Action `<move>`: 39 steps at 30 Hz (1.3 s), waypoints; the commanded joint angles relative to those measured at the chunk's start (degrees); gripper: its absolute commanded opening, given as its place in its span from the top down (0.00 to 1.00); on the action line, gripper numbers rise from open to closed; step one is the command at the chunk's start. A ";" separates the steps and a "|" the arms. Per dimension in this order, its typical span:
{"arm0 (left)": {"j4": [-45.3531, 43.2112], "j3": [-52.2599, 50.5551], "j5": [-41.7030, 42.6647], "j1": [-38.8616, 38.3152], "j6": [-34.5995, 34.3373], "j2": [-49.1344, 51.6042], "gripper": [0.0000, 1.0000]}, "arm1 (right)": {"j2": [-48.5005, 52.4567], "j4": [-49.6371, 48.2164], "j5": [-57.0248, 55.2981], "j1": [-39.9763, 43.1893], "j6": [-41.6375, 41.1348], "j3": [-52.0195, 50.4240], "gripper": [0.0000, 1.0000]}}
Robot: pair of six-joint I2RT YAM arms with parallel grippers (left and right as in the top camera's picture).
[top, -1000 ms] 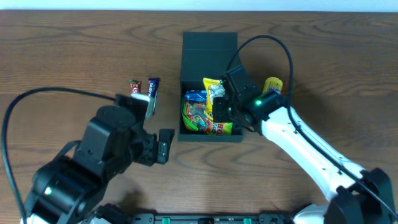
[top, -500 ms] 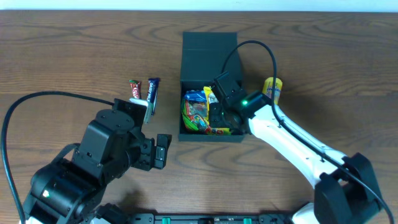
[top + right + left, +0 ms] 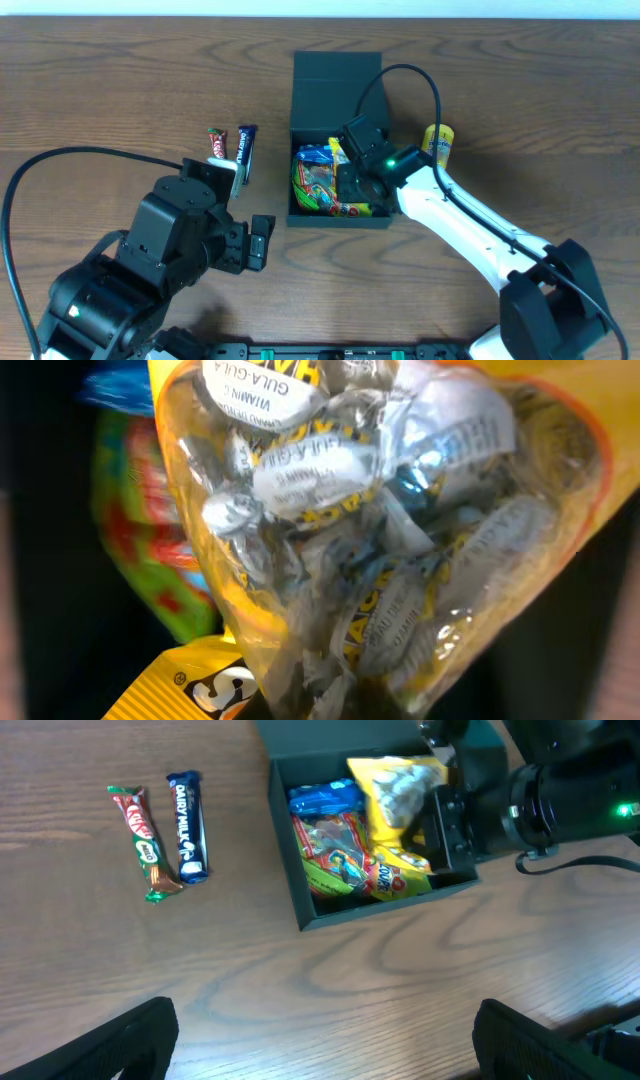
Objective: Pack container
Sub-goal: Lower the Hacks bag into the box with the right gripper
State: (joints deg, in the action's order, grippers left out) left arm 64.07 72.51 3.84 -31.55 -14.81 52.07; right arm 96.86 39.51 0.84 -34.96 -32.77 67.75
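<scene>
The dark teal container [image 3: 338, 221] stands open at the table's middle, its flap lid [image 3: 336, 76] lying back. Inside are a blue packet [image 3: 313, 153], a green and red packet [image 3: 315, 187] and a yellow packet [image 3: 350, 210]. My right gripper [image 3: 350, 178] is down in the container's right side, shut on a clear yellow bag of wrapped candies [image 3: 350, 510], which fills the right wrist view and also shows in the left wrist view [image 3: 400, 790]. My left gripper [image 3: 262, 240] is open and empty over bare table in front of the container [image 3: 380, 910]; its fingertips [image 3: 330, 1045] are far apart.
A red and green KitKat bar [image 3: 215, 143] and a blue Dairy Milk bar [image 3: 245, 146] lie side by side left of the container, also in the left wrist view [image 3: 145, 840] [image 3: 187, 825]. A yellow item [image 3: 438, 140] lies right of the container, beside my right arm.
My right gripper moved left and down into the container with the candy bag. My left arm shifted slightly toward the front.
</scene>
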 commanded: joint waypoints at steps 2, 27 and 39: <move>0.00 0.61 -1.29 0.13 0.02 -0.09 0.05 | -0.17 -3.58 7.28 -1.49 4.76 0.04 0.98; 0.20 0.61 -1.31 0.13 0.04 -0.09 0.05 | -4.04 -5.31 9.09 -3.10 5.70 2.80 0.09; 0.22 0.61 -1.31 0.13 0.04 -0.09 0.05 | -3.02 -3.28 5.75 -2.71 8.02 0.33 0.99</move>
State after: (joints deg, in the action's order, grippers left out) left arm 64.12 72.51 3.40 -31.55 -14.81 52.07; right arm 90.45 35.79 7.97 -38.04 -26.00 69.56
